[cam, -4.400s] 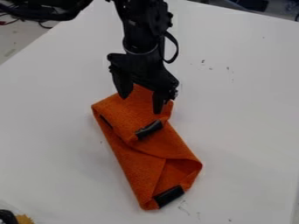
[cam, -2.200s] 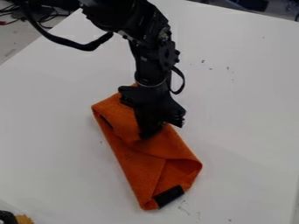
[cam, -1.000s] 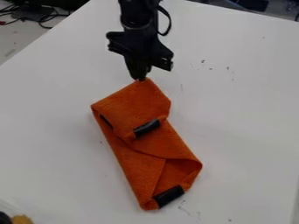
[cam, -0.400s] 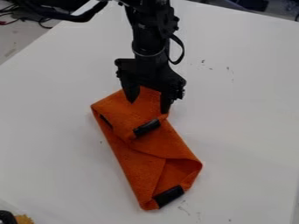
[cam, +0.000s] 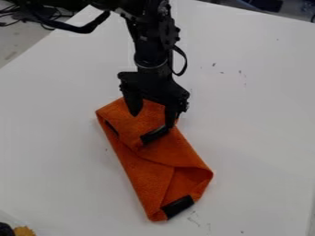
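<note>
The gripper (cam: 152,120) stands open over the upper part of a folded orange cloth (cam: 144,168), its two fingers spread apart with orange fabric visible between them. Its right fingertip is close to a black band (cam: 154,134) on the cloth's upper flap; whether it touches cannot be told. A second black band (cam: 178,207) marks the cloth's lower end, beside a folded pocket. A small dark strip shows along the cloth's upper left edge. The cloth lies at a slant, from upper left to lower right.
The cloth rests on a white table (cam: 258,133) with a few small dark marks. At the bottom left corner are a yellowish-brown object (cam: 25,231) and a dark round one. Black cables (cam: 46,18) lie beyond the table's upper left edge.
From above the cloth's top corner, where it was already open a second ago, the gripper has moved slightly down the view over the upper flap. The cloth looks the same.
</note>
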`<state>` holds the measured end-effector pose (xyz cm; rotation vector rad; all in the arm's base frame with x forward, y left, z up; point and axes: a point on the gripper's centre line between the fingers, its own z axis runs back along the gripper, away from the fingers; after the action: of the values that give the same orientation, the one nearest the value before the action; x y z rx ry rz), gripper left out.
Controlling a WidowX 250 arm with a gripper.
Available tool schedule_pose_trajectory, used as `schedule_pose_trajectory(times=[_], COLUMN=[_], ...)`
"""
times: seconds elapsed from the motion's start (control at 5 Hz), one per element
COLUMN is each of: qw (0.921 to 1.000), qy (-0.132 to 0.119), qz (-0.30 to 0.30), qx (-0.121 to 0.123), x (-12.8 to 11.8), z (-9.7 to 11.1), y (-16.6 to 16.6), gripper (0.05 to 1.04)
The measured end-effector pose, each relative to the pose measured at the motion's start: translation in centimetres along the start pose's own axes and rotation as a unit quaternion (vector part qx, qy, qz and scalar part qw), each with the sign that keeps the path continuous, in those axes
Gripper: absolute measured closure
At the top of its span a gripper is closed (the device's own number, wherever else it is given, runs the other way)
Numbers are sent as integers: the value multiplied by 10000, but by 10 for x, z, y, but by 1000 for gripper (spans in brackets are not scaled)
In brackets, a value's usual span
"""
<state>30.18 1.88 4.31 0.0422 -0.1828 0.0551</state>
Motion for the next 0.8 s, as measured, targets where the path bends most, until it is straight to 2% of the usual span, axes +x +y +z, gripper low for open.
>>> schedule_pose_trajectory(times=[0.4,0.6,0.8], qw=[9992,9989,9987], qy=[301,333,346], qz=[130,181,154], qx=[-220,-269,-335], x=[-26,-29,-29], z=[-14,-14,-19], y=[-5,-6,-9], gripper=[103,206,505])
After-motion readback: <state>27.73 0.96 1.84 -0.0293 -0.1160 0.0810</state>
